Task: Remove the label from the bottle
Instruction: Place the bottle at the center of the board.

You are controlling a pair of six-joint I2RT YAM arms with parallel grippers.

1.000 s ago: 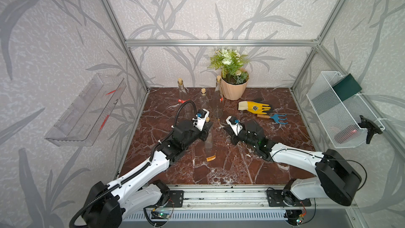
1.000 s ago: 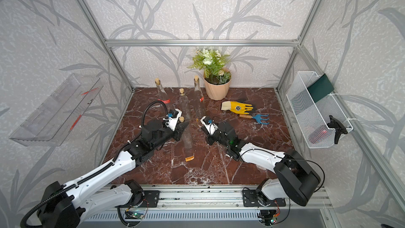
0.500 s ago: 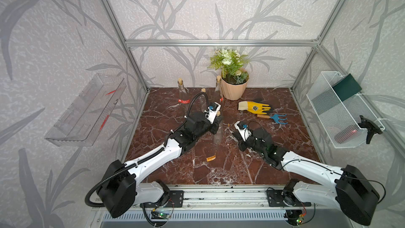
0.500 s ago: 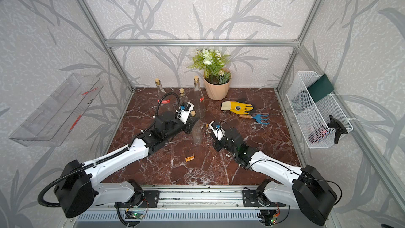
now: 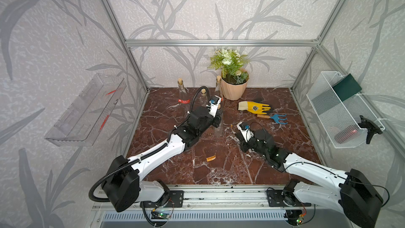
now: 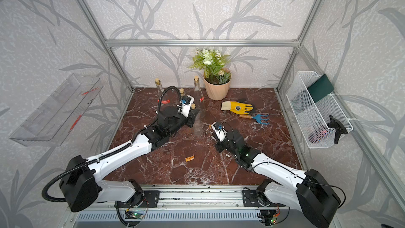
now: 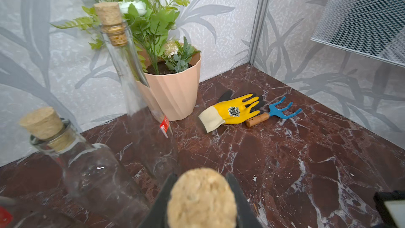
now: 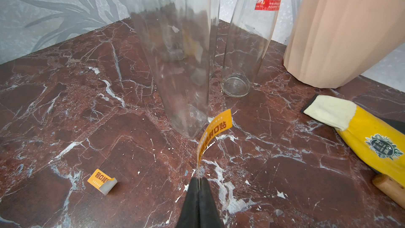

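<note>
Clamping the clear bottle (image 8: 182,62) by its neck mid-counter (image 5: 219,172) is the left gripper (image 7: 201,179); right gripper (image 8: 199,180) pinches one orange label (image 8: 215,128), a second label (image 8: 100,179) lies on the open front. Four bottles.

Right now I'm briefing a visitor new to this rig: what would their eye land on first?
The right gripper pinches a curling orange label beside the base of the clear bottle, which the left gripper grips at its corked neck. A second orange label lies nearer the arms' bases, and a yellow glove sits by the flower pot at the back.
</note>
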